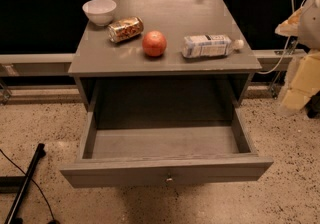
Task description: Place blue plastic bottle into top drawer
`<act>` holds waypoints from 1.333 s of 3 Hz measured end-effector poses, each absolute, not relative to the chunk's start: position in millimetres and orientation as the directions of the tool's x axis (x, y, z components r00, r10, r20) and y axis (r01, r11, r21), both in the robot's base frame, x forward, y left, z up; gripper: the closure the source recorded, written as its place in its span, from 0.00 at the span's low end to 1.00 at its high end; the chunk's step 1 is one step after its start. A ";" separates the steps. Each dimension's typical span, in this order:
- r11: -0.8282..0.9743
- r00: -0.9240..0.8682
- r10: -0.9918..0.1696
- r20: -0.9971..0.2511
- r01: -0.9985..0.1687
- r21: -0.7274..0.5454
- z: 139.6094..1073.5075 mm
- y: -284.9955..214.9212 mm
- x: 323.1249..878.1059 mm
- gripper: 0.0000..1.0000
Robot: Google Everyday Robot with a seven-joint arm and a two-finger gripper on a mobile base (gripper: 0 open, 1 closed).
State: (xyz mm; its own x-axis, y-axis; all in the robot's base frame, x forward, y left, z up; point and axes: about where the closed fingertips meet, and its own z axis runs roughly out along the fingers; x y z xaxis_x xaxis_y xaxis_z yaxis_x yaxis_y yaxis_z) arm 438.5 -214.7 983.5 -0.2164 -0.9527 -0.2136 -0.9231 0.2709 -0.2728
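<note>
The blue plastic bottle point(209, 46) lies on its side on the cabinet top point(200, 13), near the front right edge, with its white cap pointing right. The top drawer point(165, 170) is pulled fully open below it, and its inside shows nothing in it. A small metal knob point(169, 179) sits on the drawer's front panel. My gripper point(298, 87) shows as pale, blurred shapes at the right edge of the view, off to the right of the cabinet and apart from the bottle.
On the cabinet top there are also a red apple point(154, 43), a gold-patterned can point(125, 29) lying on its side, and a white bowl point(99, 11) at the back left. A black pole point(26, 180) lies on the speckled floor at the lower left.
</note>
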 end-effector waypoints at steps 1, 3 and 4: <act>0.271 -0.216 -0.953 -0.214 -0.923 -0.273 983.5 -214.7 438.5 0.00; 0.200 -0.148 -0.966 -0.213 -0.948 -0.246 963.0 -215.6 520.8 0.00; 0.164 -0.123 -0.970 -0.211 -0.967 -0.192 919.8 -197.6 597.2 0.00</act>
